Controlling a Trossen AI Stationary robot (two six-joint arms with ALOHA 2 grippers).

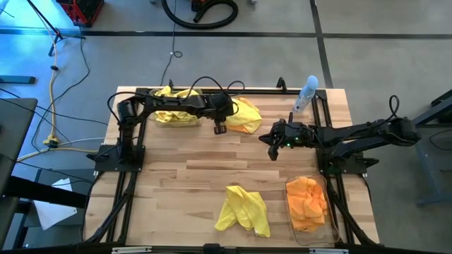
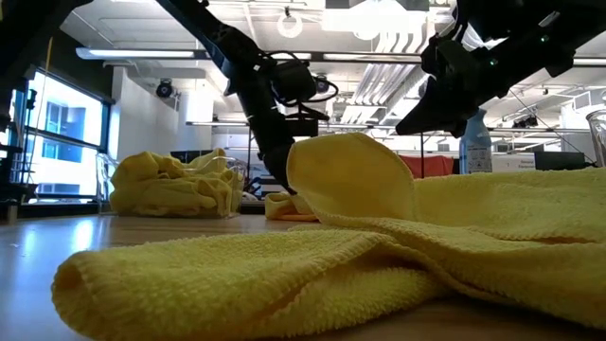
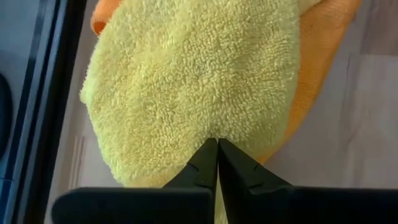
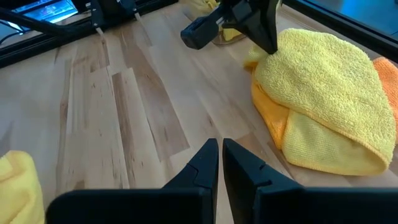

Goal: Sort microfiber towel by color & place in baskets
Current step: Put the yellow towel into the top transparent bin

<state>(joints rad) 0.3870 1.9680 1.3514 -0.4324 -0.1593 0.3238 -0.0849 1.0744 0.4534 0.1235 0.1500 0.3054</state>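
So the left gripper (image 1: pixel 219 128) is clamped shut right on the near edge of the yellow towel (image 1: pixel 244 115) at the far middle. The yellow-filled basket (image 1: pixel 176 113) sits just left. The right gripper (image 1: pixel 273 152) hangs closed and empty nearby.

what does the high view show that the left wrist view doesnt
Only the high view: both bins, one at the far left holding yellow cloths, one at the near right holding orange cloths; a loose yellow cloth near the front; the spray bottle; the right claw shut over bare wood.
Both: an orange cloth showing under the yellow one; the left claw shut at the edge of the yellow cloth.
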